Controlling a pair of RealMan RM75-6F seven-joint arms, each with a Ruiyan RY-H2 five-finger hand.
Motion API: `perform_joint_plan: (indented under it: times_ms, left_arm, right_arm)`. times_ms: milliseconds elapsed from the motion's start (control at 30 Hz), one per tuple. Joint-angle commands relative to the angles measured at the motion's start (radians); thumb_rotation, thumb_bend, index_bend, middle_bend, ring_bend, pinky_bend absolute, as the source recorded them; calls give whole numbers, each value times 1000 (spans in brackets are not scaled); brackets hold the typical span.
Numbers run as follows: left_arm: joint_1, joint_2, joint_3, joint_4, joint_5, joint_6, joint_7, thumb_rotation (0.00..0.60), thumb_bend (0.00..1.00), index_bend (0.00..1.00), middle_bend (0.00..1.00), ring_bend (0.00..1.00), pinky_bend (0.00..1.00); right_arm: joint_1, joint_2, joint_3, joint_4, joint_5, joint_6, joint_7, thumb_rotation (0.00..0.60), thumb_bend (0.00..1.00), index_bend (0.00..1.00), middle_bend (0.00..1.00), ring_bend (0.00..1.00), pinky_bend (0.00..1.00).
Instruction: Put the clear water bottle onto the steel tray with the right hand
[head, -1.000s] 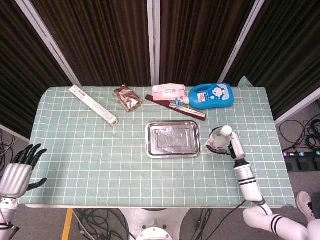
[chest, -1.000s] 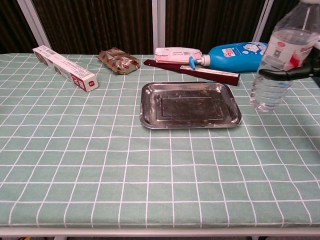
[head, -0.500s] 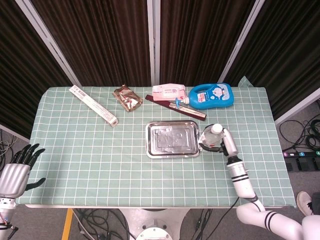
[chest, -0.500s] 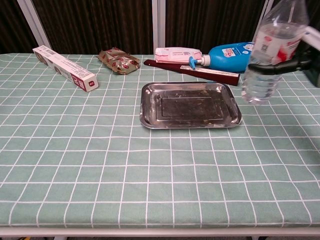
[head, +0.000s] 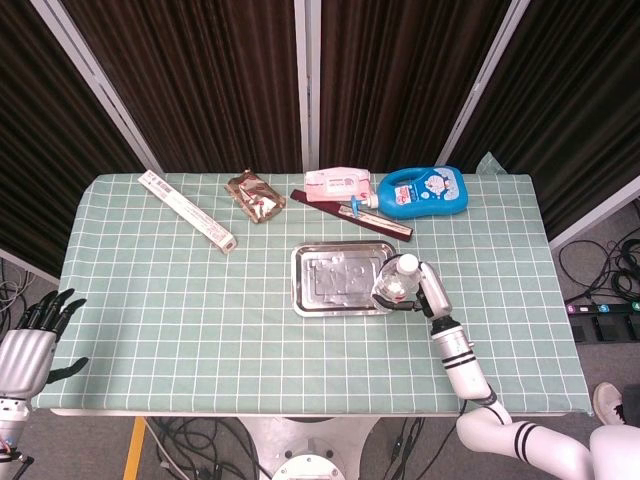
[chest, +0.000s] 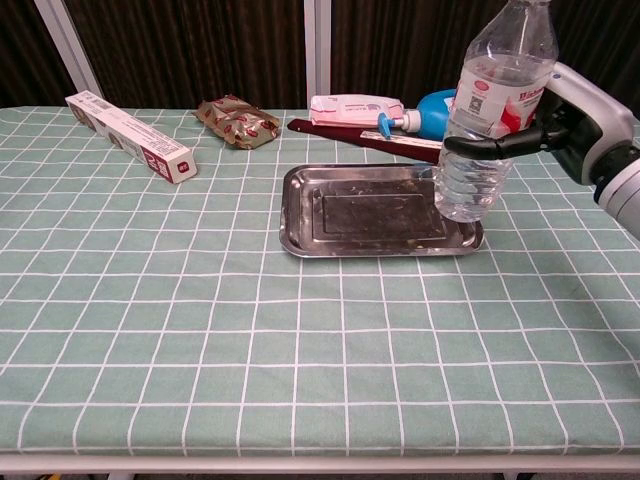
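The right hand (chest: 560, 125) grips the clear water bottle (chest: 492, 110) around its middle, dark fingers (chest: 480, 146) wrapped across the front just below the red and white label. The bottle stands upright (white cap uppermost in the head view) above the right end of the steel tray (chest: 370, 212); whether its base touches the tray floor or hangs just over it cannot be told from either view. In the head view the bottle (head: 396, 280) overlaps the tray's right edge (head: 340, 278), with the hand (head: 425, 290) just to its right.

The left hand (head: 30, 345) is off the table's front left corner, holding nothing, its fingers spread apart.

Along the far side of the green checked tablecloth (chest: 200, 330) lie a long white box (chest: 130, 135), a brown snack packet (chest: 237, 121), a pink wipes pack (chest: 355, 108), a dark red flat box (chest: 385, 143) and a blue bottle on its side (chest: 435, 108), partly hidden behind the water bottle in the chest view.
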Motion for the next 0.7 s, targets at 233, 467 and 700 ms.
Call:
perform_joint_plan:
  times_ms: [233, 467, 700]
  left_arm:
    - [-17, -25, 6, 18, 18, -20, -1, 600, 111, 206, 189, 98, 192]
    - [-3, -15, 5, 17, 6, -5, 1, 600, 111, 205, 189, 98, 192]
    - [8, 8, -1, 15, -6, 9, -16, 600, 111, 206, 189, 98, 192]
  right_arm:
    - [-81, 172, 32, 2, 37, 52, 58, 600, 126, 625, 513, 319, 436]
    - [-14, 64, 16, 32, 20, -14, 49, 600, 125, 625, 513, 319, 436]
    - [78, -61, 45, 143, 39, -89, 44, 600, 126, 625, 513, 319, 436]
